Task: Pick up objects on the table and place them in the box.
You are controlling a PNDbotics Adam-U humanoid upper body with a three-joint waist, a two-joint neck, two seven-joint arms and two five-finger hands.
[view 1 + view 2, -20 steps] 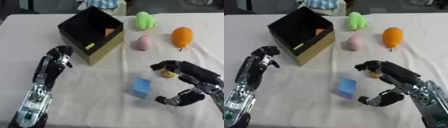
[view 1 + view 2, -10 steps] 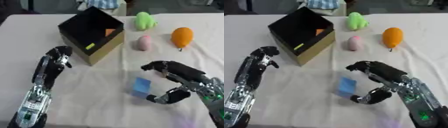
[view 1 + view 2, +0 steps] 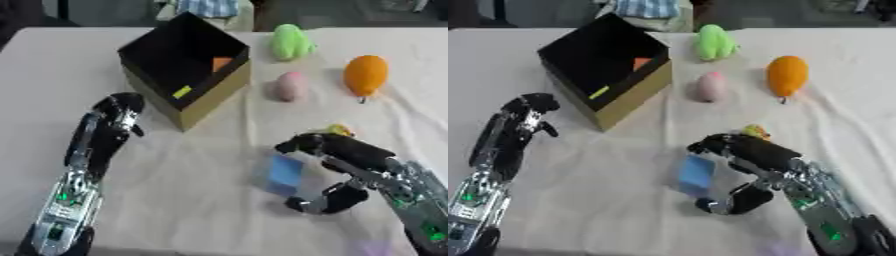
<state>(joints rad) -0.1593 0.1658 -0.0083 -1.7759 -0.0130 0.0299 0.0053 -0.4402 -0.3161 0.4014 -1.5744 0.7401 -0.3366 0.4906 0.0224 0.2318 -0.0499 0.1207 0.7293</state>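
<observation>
Blue block point(image 3: 284, 173) lies on the white cloth point(image 3: 192, 200) at the box's point(image 3: 185, 75) 5 o'clock, well apart. Right hand point(image 3: 346, 167) brackets it, fingers above and thumb below, spread and grasping nothing. Left hand point(image 3: 118, 110), curled and empty, rests at the box's 8 o'clock.

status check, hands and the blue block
Right hand open around blue block, not gripping yet. Left hand idle by box. Small yellow thing behind right hand.
</observation>
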